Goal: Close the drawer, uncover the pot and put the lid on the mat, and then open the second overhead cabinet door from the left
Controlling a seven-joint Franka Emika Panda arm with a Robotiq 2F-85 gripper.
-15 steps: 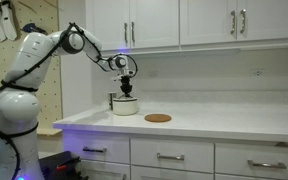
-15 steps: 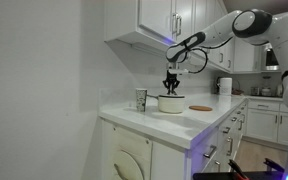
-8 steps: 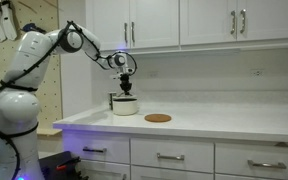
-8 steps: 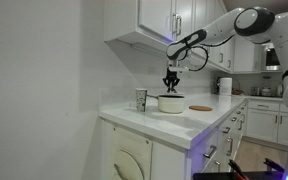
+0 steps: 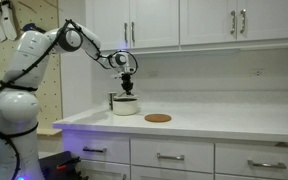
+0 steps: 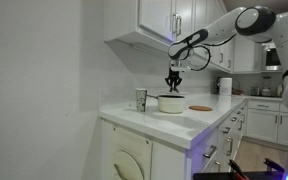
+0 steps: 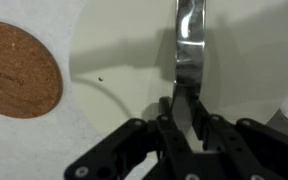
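Note:
The cream pot (image 5: pixel 125 106) stands on the counter, also seen in an exterior view (image 6: pixel 171 104). Straight above it my gripper (image 5: pixel 127 90) points down. In the wrist view the pale round lid (image 7: pixel 124 60) fills most of the picture, and my gripper (image 7: pixel 187 105) is shut on its silvery strap handle (image 7: pixel 189 45). The lid has left the pot's rim. The brown mat (image 5: pixel 157 118) lies bare on the counter beside the pot, at the left edge in the wrist view (image 7: pixel 19 70). The second overhead cabinet door (image 5: pixel 156 22) is shut. The drawer (image 5: pixel 94 150) fronts under the counter look shut.
A cup (image 6: pixel 141 99) stands on the counter close to the pot, on the side away from the mat. The white counter (image 5: pixel 224 122) runs on past the mat. Overhead cabinets (image 6: pixel 164 15) hang just above the arm.
The gripper has risen slightly above the pot while staying shut on the lid's handle. The lid has risen off the pot with it. Nothing else has moved.

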